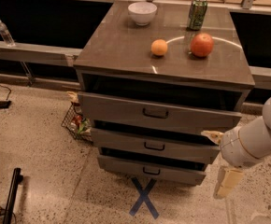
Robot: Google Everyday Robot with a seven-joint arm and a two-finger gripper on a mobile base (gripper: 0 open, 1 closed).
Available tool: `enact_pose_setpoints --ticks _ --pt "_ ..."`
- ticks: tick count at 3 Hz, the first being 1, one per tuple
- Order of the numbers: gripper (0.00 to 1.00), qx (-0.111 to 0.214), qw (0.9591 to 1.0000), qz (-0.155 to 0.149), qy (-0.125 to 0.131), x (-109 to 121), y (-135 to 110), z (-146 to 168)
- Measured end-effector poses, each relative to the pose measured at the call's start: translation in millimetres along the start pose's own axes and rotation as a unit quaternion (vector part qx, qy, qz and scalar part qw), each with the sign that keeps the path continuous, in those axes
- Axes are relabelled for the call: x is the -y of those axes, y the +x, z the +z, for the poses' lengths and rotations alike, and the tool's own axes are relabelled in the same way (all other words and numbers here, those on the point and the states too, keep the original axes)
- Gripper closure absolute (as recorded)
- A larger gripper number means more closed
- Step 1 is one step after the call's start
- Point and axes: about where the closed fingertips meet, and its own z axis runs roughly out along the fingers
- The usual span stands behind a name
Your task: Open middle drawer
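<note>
Three drawers stack in the front of the table (pixel 126 50). The middle drawer (pixel 126 141) is the second of them, between the taller top drawer (pixel 117 107) and the bottom drawer (pixel 126 164). Its flat front faces the camera and the blue tape cross (pixel 144 197) on the floor. Its long axis runs left to right and sinks a little toward the right in the view. A small dark handle (pixel 154 146) lies along that axis at the centre of the front. A dark gap shows above each drawer front, and the middle front does not stand forward of the top one.

The white arm (pixel 261 139) enters from the right edge, with the forearm angled down and leftward toward the drawers. The gripper (pixel 212 164) is just beside the right end of the middle drawer, well apart from the handle. Its fingers are spread and hold nothing. One finger (pixel 212 135) reaches left at the level of the gap above the middle drawer, and the other hangs downward over the floor. Whether the upper finger touches the drawer cannot be told.

On the table stand a white bowl (pixel 142 12), a green can (pixel 197 13), an orange (pixel 159 47) and an apple (pixel 202 45).
</note>
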Motion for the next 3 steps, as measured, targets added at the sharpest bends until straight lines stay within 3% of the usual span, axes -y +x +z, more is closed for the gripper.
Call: enact_pose_setpoints --ticks 1,3 --pt "0.0 0.001 0.9997 0.025 0.002 1.3 26.4 34.3" --pt "0.0 -0.014 0.9988 0.029 0.037 28.1 54.9 100.7"
